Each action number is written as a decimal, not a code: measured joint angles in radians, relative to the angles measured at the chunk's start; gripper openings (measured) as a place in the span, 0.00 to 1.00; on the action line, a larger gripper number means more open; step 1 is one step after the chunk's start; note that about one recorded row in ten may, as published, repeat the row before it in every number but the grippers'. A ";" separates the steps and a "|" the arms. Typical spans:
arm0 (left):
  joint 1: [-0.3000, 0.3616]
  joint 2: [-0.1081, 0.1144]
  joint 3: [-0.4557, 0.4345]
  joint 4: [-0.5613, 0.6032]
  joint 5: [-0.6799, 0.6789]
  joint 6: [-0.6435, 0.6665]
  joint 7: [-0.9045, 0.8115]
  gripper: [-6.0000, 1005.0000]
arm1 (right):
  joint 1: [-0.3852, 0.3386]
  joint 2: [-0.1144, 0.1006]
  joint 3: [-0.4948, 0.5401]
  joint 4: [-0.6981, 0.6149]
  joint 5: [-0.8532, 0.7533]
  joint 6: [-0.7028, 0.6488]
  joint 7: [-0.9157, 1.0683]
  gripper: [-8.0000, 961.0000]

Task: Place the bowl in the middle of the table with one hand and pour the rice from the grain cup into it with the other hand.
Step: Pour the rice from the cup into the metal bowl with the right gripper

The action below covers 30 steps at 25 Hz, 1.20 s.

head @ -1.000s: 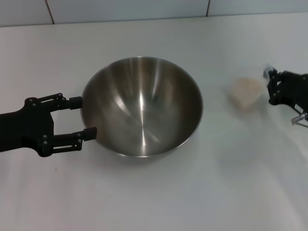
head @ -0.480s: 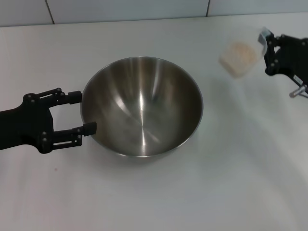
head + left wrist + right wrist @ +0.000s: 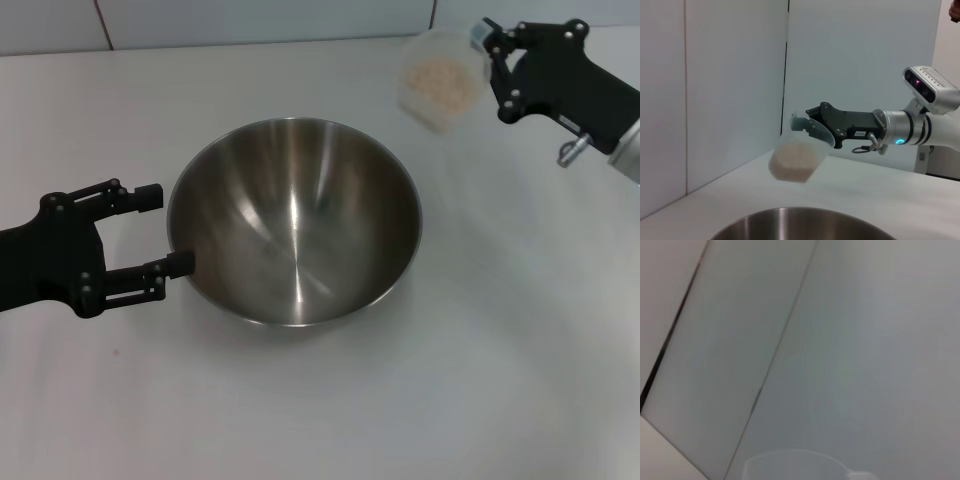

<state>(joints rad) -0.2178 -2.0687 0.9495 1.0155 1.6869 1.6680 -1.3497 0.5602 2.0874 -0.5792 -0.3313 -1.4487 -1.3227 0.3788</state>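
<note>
The steel bowl [image 3: 295, 220] stands upright in the middle of the white table [image 3: 480, 360]; its rim [image 3: 805, 220] also shows in the left wrist view. My left gripper [image 3: 160, 230] is open just left of the bowl, with its fingertips by the rim and nothing between them. My right gripper [image 3: 492, 70] is shut on the grain cup [image 3: 438, 75], held in the air beyond the bowl's far right side. The cup [image 3: 797, 155] tilts slightly, and the rice [image 3: 790, 165] stays inside it. The bowl is empty.
A white tiled wall [image 3: 260, 20] runs along the table's far edge. In the right wrist view only that wall and the cup's rim [image 3: 790, 462] show.
My right gripper has lifted the grain cup off the table and carried it up and left toward the bowl. My left gripper has stayed in place by the bowl's rim.
</note>
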 joint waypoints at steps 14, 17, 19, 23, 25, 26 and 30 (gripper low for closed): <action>0.023 0.001 -0.013 -0.002 -0.032 -0.001 0.001 0.79 | 0.071 0.004 -0.102 0.001 0.000 -0.089 -0.413 0.02; 0.023 0.001 -0.013 -0.002 -0.032 -0.003 0.001 0.79 | 0.072 0.005 -0.109 0.007 0.000 -0.122 -0.510 0.02; 0.023 0.001 -0.013 -0.002 -0.033 -0.005 0.001 0.79 | 0.073 0.005 -0.125 0.005 0.000 -0.128 -0.540 0.02; 0.022 0.001 -0.024 -0.002 -0.035 -0.006 0.001 0.79 | 0.078 0.005 -0.147 0.001 0.001 -0.120 -0.603 0.02; 0.020 0.001 -0.025 -0.002 -0.035 -0.007 0.001 0.79 | 0.088 0.005 -0.155 0.001 0.001 -0.103 -0.615 0.02; 0.020 0.001 -0.025 -0.002 -0.035 -0.007 0.001 0.79 | 0.091 0.005 -0.160 0.001 0.001 -0.098 -0.624 0.02; 0.018 0.000 -0.025 -0.002 -0.036 -0.007 0.001 0.79 | 0.096 0.005 -0.176 0.014 0.019 -0.087 -0.735 0.02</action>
<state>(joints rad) -0.1998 -2.0683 0.9249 1.0139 1.6509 1.6612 -1.3483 0.6566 2.0925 -0.7547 -0.3173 -1.4293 -1.4097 -0.3564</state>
